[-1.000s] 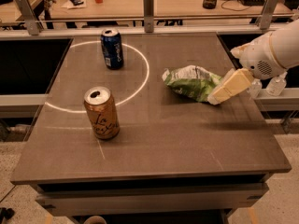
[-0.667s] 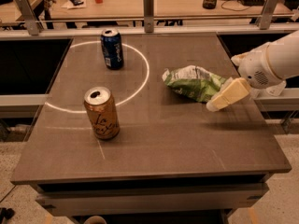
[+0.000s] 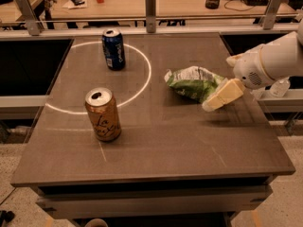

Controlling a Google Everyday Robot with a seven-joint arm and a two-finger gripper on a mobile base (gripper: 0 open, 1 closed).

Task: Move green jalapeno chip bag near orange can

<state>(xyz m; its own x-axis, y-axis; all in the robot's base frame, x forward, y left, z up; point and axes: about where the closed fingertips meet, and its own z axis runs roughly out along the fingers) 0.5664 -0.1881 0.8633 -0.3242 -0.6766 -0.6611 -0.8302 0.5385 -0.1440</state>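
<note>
The green jalapeno chip bag, crumpled green and white foil, lies on the right half of the table. The orange can stands upright on the left front part of the table, about a can's height and more to the left of the bag. My gripper, cream coloured on a white arm, comes in from the right and sits at the bag's right end, low over the table and overlapping the bag's edge.
A dark blue can stands at the back left inside a white circle line on the dark table. A metal rail runs behind the table, with another desk beyond.
My gripper has come slightly down and to the left, closer onto the bag's right end. The bag and both cans have not moved.
</note>
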